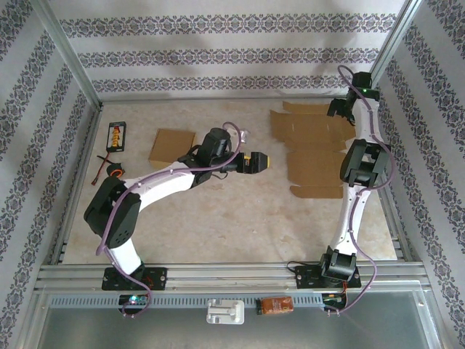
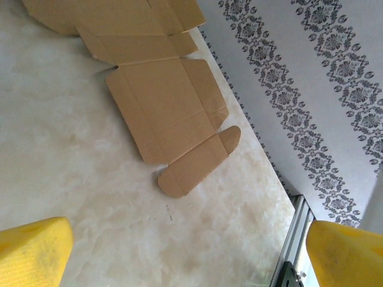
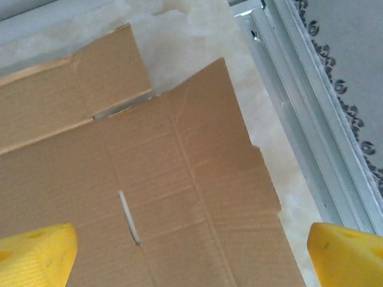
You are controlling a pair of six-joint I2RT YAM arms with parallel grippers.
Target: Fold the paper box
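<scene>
Looking down from above, my left arm (image 1: 167, 182) reaches across the tabletop (image 1: 240, 218). Its yellow left fingers (image 1: 256, 161) are over bare marble, short of the flat cardboard box blank (image 1: 312, 149), which lies unfolded at the far right. My right arm (image 1: 361, 156) bends over that blank and hides part of its right side. A brown cardboard box (image 1: 172, 147) sits at the far left, one corner hidden behind my left arm. A black-and-yellow pack (image 1: 116, 135) lies beside it, its label too small to read.

From my left wrist, the left fingers stand wide apart with nothing between them, only their tips showing in the bottom corners. The blank lies flat ahead, near the patterned wall (image 2: 311, 89), its upper panels cut off by the frame.

From my right wrist, the right fingers (image 3: 36, 254) are spread wide and hold nothing, poised above the blank, which runs out of frame at the left and bottom. I cannot tell whether they touch it. A narrow slot (image 3: 128, 216) is cut in the cardboard, and a metal rail (image 3: 299, 89) runs along the right.
</scene>
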